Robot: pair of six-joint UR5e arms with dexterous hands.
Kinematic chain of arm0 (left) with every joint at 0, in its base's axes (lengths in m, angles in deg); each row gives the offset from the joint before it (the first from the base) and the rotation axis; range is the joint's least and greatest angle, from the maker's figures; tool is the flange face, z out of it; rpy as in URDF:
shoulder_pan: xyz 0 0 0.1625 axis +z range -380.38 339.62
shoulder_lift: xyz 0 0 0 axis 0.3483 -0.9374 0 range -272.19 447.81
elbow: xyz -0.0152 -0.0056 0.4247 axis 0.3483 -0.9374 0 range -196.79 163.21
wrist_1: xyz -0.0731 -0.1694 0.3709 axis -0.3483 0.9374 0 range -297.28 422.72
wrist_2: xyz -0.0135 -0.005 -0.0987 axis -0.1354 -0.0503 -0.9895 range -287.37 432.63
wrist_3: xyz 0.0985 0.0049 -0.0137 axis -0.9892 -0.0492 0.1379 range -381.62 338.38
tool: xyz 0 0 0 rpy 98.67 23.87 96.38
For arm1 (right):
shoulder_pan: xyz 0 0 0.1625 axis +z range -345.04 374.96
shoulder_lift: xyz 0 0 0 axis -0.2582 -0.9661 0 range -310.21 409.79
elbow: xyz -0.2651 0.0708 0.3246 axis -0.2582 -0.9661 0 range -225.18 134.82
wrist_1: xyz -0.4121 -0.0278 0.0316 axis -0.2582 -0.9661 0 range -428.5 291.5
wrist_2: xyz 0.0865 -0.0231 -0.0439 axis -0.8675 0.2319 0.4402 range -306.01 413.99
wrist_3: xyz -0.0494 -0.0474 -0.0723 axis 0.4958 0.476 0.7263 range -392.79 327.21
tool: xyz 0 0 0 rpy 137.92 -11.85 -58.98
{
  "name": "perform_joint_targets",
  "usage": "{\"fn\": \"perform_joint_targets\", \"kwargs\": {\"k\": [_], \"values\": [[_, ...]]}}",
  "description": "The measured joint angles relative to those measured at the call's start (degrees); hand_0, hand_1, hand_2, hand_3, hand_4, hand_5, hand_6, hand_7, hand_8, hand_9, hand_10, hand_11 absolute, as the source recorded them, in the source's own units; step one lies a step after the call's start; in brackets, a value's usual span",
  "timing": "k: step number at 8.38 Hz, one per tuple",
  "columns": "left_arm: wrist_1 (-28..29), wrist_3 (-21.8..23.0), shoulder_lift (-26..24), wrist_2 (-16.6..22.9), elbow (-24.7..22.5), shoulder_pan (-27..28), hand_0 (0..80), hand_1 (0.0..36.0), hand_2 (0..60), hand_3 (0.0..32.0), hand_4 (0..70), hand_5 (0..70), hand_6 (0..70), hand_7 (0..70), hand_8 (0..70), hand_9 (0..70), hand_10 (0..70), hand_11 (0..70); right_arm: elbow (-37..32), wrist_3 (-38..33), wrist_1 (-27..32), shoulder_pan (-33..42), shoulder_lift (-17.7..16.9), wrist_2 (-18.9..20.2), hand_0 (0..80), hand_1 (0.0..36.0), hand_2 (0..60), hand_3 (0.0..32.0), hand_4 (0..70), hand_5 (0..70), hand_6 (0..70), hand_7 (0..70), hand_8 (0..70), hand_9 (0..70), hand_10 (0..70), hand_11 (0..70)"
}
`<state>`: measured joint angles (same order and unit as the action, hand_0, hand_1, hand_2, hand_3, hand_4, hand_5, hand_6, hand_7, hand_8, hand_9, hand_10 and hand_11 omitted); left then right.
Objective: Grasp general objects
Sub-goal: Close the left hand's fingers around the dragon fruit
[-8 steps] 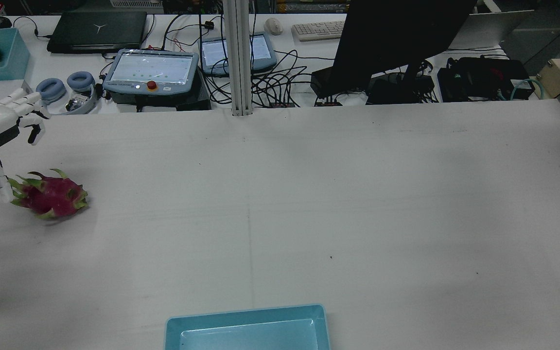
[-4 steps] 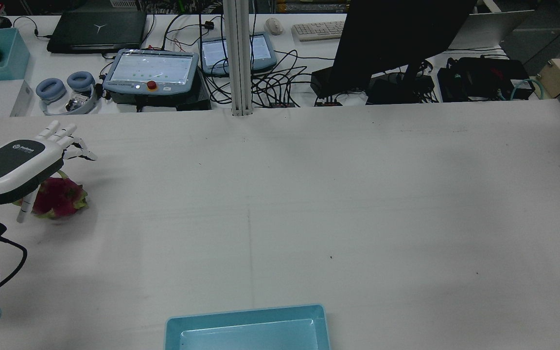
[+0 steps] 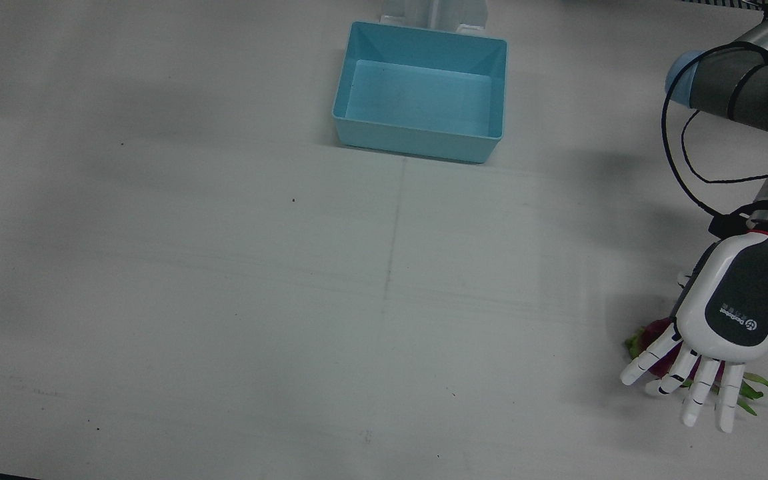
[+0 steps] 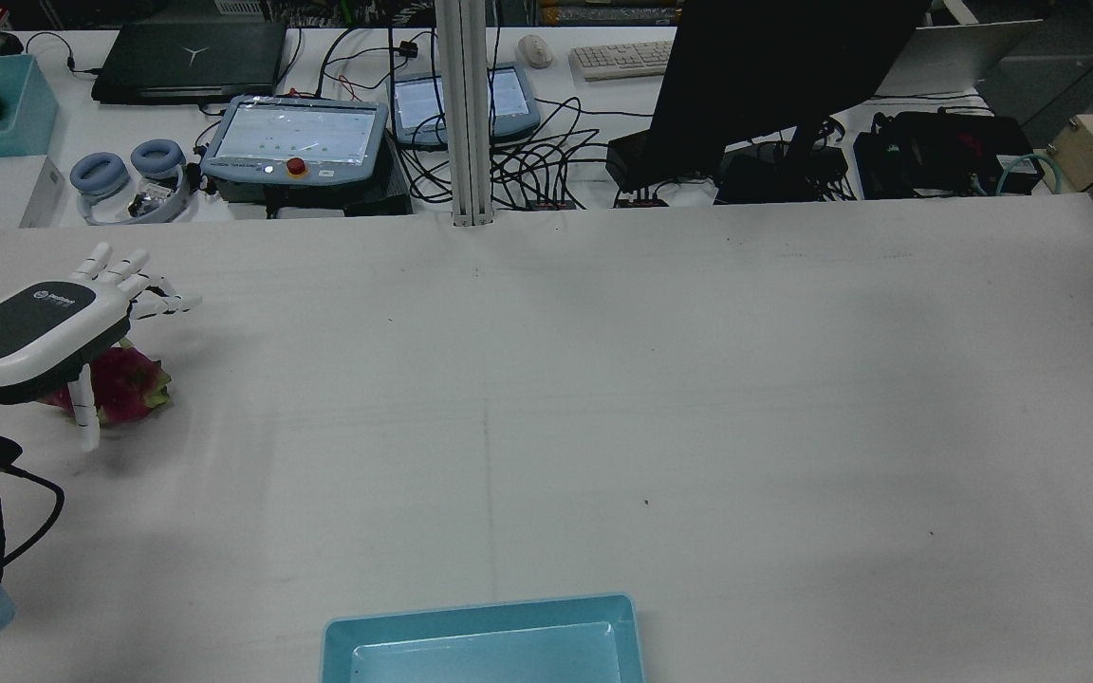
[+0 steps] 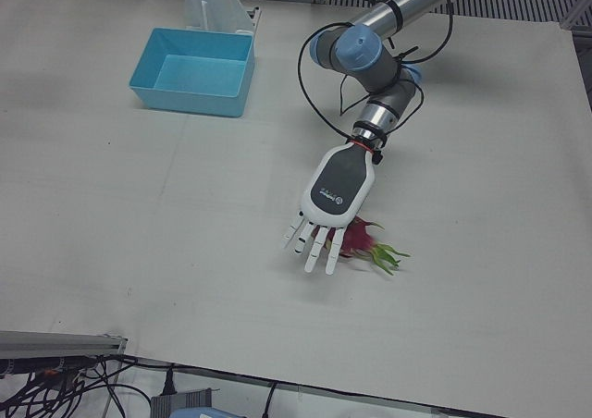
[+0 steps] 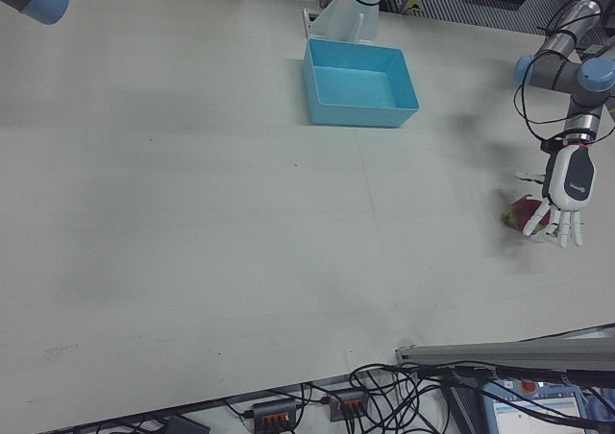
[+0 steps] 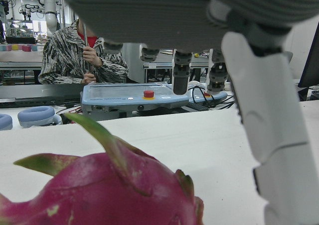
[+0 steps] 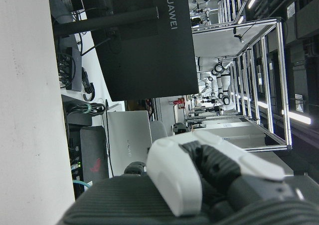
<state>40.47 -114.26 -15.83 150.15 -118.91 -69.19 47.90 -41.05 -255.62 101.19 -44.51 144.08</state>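
A pink dragon fruit (image 4: pixel 134 382) with green scales lies on the white table near the left arm's side; it also shows as the dragon fruit (image 3: pixel 655 329) and dragon fruit (image 5: pixel 366 237). My left hand (image 4: pixel 42 331) hovers palm-down right over it, open, fingers spread past the fruit and the thumb hanging beside it. The left hand (image 3: pixel 735 303) covers most of the fruit from above. In the left hand view the dragon fruit (image 7: pixel 104 195) fills the bottom, just below the palm, apart from it. Of my right hand (image 8: pixel 199 175) only a part shows, away from the table.
An empty light-blue bin (image 3: pixel 417 143) stands at the table's middle on the robot's side, seen also as the bin (image 5: pixel 190 100). Beyond the far edge lie a teach pendant (image 4: pixel 295 142), headphones (image 4: pixel 124 171), cables and a monitor (image 4: pixel 774 76). A person (image 7: pixel 79 56) sits there.
My left hand swung in from the left edge to above the dragon fruit, then settled a little lower and forward with its thumb down beside the fruit. The fruit has not moved.
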Motion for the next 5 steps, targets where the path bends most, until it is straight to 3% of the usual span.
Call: {"fn": "perform_joint_targets", "kwargs": {"k": [1,2,5], "values": [[0.2,0.0,0.0,0.0,0.2,0.0,58.2,36.0,60.0,10.2,9.5,20.9,0.0,39.2,0.0,6.4,0.0,0.0,0.0,0.0,0.0,0.0,0.0,0.0,0.0,0.0,0.0,0.0,0.0,0.0,0.0,0.0,0.0,0.0,0.0,0.0],[0.3,-0.1,0.0,0.0,0.3,0.0,50.7,36.0,60.0,11.4,10.0,17.5,0.0,38.0,0.0,6.1,0.0,0.0,0.0,0.0,0.0,0.0,0.0,0.0,0.0,0.0,0.0,0.0,0.0,0.0,0.0,0.0,0.0,0.0,0.0,0.0],[2.9,-0.5,0.1,0.0,3.4,0.0,45.5,36.0,60.0,11.0,10.4,18.8,0.0,37.8,0.0,6.1,0.0,0.0,0.0,0.0,0.0,0.0,0.0,0.0,0.0,0.0,0.0,0.0,0.0,0.0,0.0,0.0,0.0,0.0,0.0,0.0]]}}
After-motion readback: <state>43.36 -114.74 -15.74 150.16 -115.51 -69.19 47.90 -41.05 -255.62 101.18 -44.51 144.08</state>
